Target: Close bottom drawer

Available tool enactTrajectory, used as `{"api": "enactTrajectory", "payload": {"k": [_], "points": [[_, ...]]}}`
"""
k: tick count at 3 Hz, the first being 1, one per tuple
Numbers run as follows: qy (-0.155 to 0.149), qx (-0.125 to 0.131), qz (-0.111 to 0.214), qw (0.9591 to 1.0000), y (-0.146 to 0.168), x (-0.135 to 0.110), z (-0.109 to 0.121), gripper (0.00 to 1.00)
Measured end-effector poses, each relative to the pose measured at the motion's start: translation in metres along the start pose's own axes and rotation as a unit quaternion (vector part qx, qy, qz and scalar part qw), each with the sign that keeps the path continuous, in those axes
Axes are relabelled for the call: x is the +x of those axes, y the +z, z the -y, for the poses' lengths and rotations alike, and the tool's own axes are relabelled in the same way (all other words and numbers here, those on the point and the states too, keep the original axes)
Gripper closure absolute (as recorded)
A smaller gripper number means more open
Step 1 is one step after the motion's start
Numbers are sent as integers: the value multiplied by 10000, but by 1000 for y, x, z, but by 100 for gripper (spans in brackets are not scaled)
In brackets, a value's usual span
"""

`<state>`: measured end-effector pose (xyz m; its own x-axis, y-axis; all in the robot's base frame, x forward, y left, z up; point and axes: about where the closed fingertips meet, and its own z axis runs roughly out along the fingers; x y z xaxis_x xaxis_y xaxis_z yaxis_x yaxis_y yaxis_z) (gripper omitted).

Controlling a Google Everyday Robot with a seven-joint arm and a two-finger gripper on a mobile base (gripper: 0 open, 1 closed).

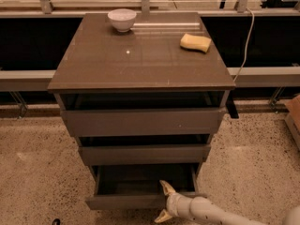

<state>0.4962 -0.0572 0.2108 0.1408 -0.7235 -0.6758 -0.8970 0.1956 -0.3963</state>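
The drawer (126,202), lowest and narrowest of the three, sits below the front edge of the counter (140,64). It is pulled out well past that edge, with its dark inside open to view. The middle drawer (143,153) and the top drawer (140,122) above it each show a dark gap over their face panels.

The end effector (162,201) is at the bottom drawer's face panel, a little toward the counter's front right corner. Its fingers (167,188) are spread apart, one tip above the panel's top edge and the other lower down in front of it. Whether they touch the panel cannot be told. The pale arm (211,212) reaches in low from the right.

On the counter, a white bowl (122,19) stands near the back edge, and a yellow sponge (195,42) lies toward the back right corner.
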Motion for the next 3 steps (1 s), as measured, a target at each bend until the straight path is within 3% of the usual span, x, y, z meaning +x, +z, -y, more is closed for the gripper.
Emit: {"api": "enactTrajectory", "payload": {"k": [2,3], "points": [[-337,-107,829,9959,-22,-10,-28,47],[-513,-527,1193,9901,-15,-12,-37,70]]}}
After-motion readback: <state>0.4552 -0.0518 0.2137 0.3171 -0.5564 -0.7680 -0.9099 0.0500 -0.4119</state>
